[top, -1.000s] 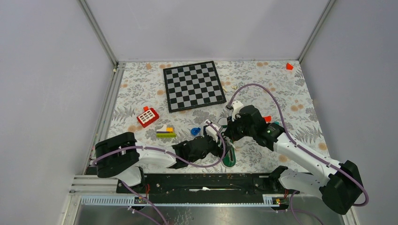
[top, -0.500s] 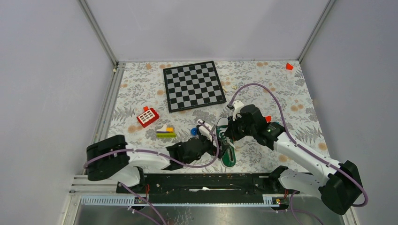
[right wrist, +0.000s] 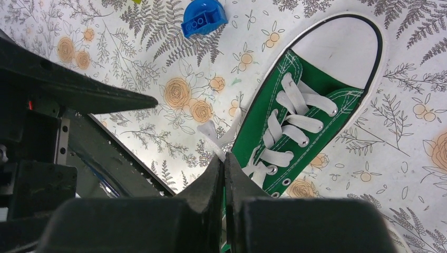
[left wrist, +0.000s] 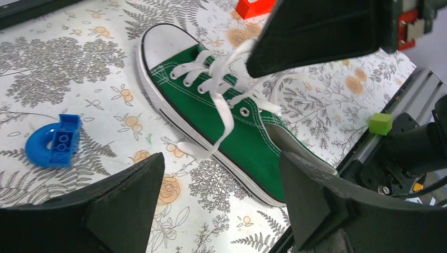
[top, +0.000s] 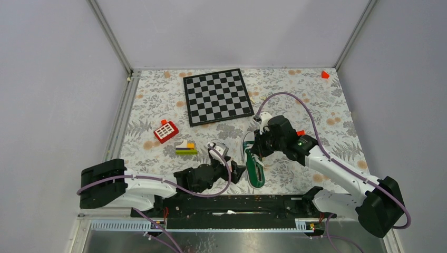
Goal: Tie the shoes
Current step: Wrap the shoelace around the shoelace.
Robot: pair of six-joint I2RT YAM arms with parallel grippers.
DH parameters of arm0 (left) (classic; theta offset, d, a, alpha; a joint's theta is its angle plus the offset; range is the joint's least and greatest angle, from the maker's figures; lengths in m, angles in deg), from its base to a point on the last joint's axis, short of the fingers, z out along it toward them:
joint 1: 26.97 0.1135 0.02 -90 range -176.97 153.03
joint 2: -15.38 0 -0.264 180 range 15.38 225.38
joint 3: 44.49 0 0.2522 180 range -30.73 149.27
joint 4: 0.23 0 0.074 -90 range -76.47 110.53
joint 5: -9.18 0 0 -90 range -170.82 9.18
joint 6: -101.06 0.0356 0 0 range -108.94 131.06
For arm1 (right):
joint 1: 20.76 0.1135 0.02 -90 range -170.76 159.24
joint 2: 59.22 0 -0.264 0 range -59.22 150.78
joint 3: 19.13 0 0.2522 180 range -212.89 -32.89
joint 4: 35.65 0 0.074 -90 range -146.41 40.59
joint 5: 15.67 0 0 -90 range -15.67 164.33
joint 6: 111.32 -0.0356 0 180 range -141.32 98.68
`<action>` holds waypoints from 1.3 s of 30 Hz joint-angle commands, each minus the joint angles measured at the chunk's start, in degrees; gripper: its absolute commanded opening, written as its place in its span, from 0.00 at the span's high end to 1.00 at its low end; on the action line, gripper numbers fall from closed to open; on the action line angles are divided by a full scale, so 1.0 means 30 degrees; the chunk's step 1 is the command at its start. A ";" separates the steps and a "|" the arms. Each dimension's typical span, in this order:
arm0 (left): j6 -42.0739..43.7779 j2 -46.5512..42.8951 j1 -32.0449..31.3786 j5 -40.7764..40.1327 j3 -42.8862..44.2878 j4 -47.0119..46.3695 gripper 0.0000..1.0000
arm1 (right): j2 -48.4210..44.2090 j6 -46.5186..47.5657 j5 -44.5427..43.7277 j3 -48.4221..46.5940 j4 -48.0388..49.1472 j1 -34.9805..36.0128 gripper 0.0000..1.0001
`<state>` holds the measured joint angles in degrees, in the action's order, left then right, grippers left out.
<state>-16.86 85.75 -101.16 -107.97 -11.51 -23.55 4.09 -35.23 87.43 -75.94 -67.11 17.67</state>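
Note:
A green sneaker [top: 255,167] with a white toe cap lies on the floral table, toe pointing away from the arms. In the left wrist view the shoe [left wrist: 237,132] has loose white laces, and one lace end [left wrist: 184,148] lies folded on the cloth beside the sole. My left gripper [top: 238,171] stands open, left of the shoe's heel half; its fingers [left wrist: 221,161] straddle bare cloth and the sole edge, holding nothing. My right gripper [top: 254,150] is shut, tips [right wrist: 224,161] down over the lacing of the shoe [right wrist: 258,121]. Whether a lace is pinched does not show.
A blue curved brick [left wrist: 52,139] lies left of the toe. Behind are a chessboard [top: 217,96], a red toy [top: 166,132], stacked bricks [top: 185,148] and a small orange block [top: 300,133]. The black base rail [top: 226,203] runs close behind the heel, a green cube [left wrist: 380,124] on it.
My left arm has drawn back from the laces, left and toward the near edge, its jaws open. The right gripper has stayed shut over the shoe.

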 commanded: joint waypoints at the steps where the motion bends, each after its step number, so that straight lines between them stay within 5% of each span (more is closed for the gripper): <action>1: 0.1623 0.1146 -0.0892 -0.1022 0.0260 -0.2981 0.15 | 0.0155 -0.0496 0.0796 -0.1064 0.0346 -0.0126 1.00; 13: 0.2359 0.5414 -0.1695 -0.3176 0.2466 -0.7204 0.21 | 0.0270 -0.0462 0.0740 -0.1036 0.0305 -0.0136 1.00; 22: 0.2759 0.4538 -0.1640 -0.4676 0.2404 -0.5552 0.13 | 0.0168 -0.0397 0.0758 -0.1035 0.0143 -0.0147 1.00; 27: 0.3639 0.4181 -0.1292 -0.4803 0.1902 -0.5249 0.26 | 0.0047 -0.0335 0.0695 -0.0857 0.0141 -0.0160 1.00; 39: 0.3736 0.5319 0.0142 -0.2102 0.2221 -0.6109 0.35 | 0.0070 -0.0223 0.0759 -0.0813 -0.0001 -0.0319 1.00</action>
<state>-6.74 100.00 -101.23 -117.50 -6.96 -37.83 5.01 -36.13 88.59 -76.22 -67.44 17.37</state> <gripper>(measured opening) 0.665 0.020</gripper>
